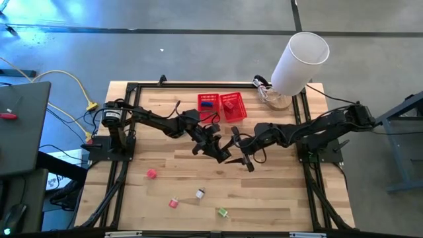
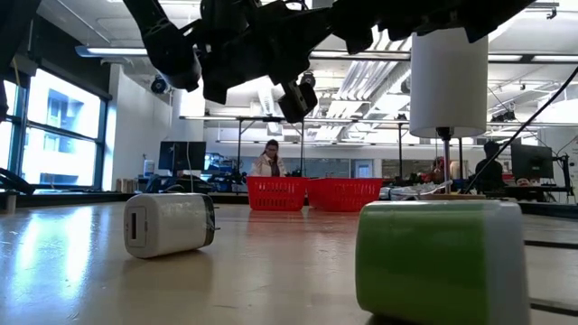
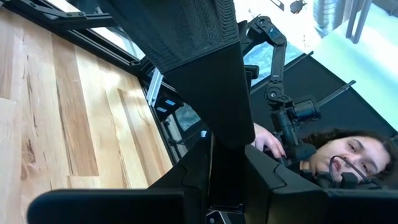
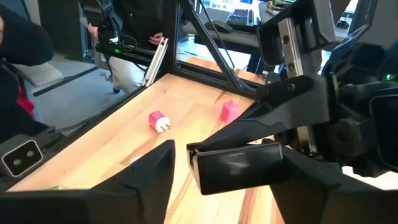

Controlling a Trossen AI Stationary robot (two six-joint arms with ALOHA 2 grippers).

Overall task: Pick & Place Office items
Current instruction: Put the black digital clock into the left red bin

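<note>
Left hand (image 1: 223,156): pinching black block (image 4: 239,168), mid-air over the tabletop (image 1: 277,192); right hand (image 1: 246,160): spread, one finger each side of the block, not yet gripping; risk (judged): if the left lets go early, the block drops; misaligned fingers could knock it loose.

Grey concrete floor (image 1: 198,20); tall windows (image 2: 54,126); desks beyond.

Two red mesh baskets (image 1: 222,105) side by side beyond jaws; big white cylinder (image 1: 299,62) farther off, right-rear table corner.
</note>
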